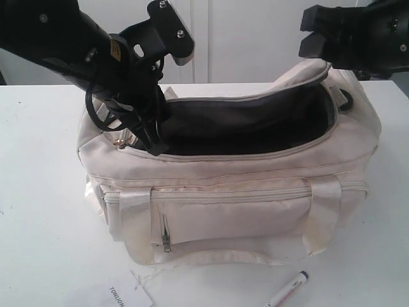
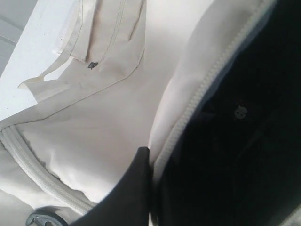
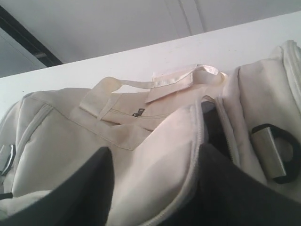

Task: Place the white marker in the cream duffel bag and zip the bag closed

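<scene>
The cream duffel bag (image 1: 255,211) stands mid-table with its top zip open and the dark lining showing. The white marker (image 1: 287,290) lies on the table in front of the bag's right end, far from both grippers. My left gripper (image 1: 152,139) is at the bag's left end, shut on the rim beside the zip. Only one of its fingers (image 2: 134,188) shows, pressed against the fabric, and the other is lost in the dark lining. My right gripper (image 1: 311,35) hangs open above the bag's right end. Its fingers (image 3: 94,188) stand wide either side of the raised zip flap (image 3: 164,155).
A flat white paper tag (image 1: 124,295) with black letters lies at the table's front edge, left of the marker. A black strap ring (image 3: 277,155) sits on the bag's right end. The left arm's cables (image 1: 105,112) hang over the bag's left end.
</scene>
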`<action>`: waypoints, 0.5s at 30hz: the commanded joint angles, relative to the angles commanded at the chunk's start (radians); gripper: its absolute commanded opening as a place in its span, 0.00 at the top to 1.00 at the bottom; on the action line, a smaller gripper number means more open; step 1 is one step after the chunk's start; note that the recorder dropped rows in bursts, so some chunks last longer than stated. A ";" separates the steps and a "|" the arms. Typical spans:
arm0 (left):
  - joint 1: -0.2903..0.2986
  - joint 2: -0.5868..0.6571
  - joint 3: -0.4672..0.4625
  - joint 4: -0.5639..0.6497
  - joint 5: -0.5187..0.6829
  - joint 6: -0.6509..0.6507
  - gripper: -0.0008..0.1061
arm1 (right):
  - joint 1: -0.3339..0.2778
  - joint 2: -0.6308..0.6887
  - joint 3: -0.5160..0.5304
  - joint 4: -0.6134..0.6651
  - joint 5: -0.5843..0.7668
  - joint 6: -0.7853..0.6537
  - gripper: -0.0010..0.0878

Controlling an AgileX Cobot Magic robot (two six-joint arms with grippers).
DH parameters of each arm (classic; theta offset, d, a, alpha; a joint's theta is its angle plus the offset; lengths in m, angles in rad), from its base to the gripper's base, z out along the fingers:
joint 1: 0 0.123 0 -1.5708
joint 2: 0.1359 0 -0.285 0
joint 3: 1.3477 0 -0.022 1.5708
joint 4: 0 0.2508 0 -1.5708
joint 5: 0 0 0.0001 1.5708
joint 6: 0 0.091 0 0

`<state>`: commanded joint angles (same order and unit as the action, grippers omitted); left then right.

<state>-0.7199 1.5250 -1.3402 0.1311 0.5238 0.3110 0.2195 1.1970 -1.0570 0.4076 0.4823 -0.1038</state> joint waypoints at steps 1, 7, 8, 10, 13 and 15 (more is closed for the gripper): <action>0.000 0.000 0.000 0.000 0.000 0.002 0.99 | 0.000 -0.012 0.000 0.000 0.005 -0.017 0.41; 0.000 0.000 0.000 0.000 0.000 0.002 0.99 | 0.001 -0.068 0.000 0.010 0.032 -0.098 0.42; 0.000 0.000 0.000 0.000 0.000 0.002 0.99 | 0.005 -0.073 0.000 0.013 0.036 -0.106 0.46; 0.000 0.000 0.000 0.000 0.000 0.002 0.99 | 0.022 -0.078 0.000 0.013 0.046 -0.113 0.56; 0.000 0.000 0.000 0.000 0.000 0.002 0.99 | 0.057 -0.080 0.000 0.013 0.073 -0.168 0.75; 0.000 0.000 0.000 0.000 0.000 0.002 0.99 | 0.086 -0.080 0.000 0.013 0.095 -0.216 0.86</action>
<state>-0.7199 1.5250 -1.3402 0.1311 0.5238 0.3131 0.3055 1.1166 -1.0570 0.4202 0.5775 -0.3193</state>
